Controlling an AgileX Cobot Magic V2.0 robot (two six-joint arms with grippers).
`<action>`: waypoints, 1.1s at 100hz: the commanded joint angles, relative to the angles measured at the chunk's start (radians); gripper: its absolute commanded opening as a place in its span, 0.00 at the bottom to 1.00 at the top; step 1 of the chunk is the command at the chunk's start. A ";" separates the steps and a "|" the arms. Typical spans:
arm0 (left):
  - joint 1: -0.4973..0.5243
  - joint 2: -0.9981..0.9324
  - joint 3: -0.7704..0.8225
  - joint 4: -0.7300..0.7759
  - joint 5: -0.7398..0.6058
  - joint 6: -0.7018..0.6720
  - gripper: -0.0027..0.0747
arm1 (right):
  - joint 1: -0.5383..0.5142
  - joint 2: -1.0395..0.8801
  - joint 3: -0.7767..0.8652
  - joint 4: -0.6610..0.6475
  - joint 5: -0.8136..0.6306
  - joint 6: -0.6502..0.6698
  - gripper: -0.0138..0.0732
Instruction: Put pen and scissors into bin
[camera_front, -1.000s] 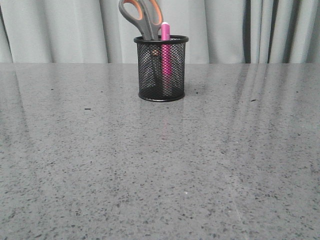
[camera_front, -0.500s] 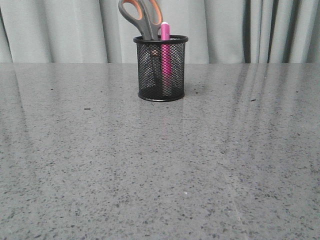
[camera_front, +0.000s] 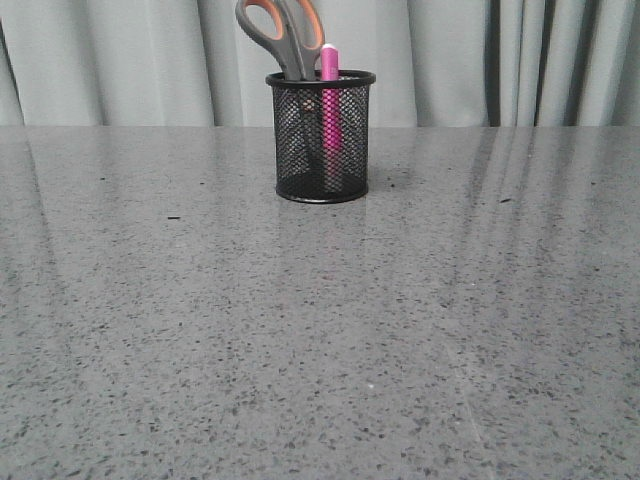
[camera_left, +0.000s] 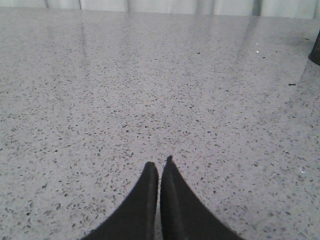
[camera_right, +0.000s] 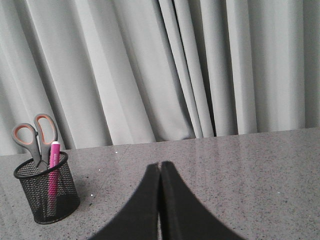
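Well in front of the bin (camera_front: 320, 135), the left gripper (camera_left: 159, 167) and right gripper (camera_right: 160, 165) are both closed and hold nothing. Inside the bin stand the pen (camera_front: 330, 110) and the scissors (camera_front: 285, 35), handles up; the task appears finished.

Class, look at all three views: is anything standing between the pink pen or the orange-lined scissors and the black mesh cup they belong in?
Nothing visible does. The slim pink pen and the grey, orange-lined scissors already stand upright inside the black wire-mesh bin. Both the left gripper and the right gripper are shut, empty and away from it.
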 joint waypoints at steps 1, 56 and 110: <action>0.002 -0.031 0.024 -0.018 -0.058 0.000 0.01 | -0.003 0.014 -0.025 -0.024 -0.059 -0.004 0.07; 0.002 -0.031 0.024 -0.018 -0.058 0.000 0.01 | -0.003 0.014 -0.025 -0.024 -0.059 -0.004 0.07; 0.002 -0.031 0.024 -0.018 -0.058 0.000 0.01 | -0.003 0.014 -0.008 -0.024 -0.039 -0.004 0.07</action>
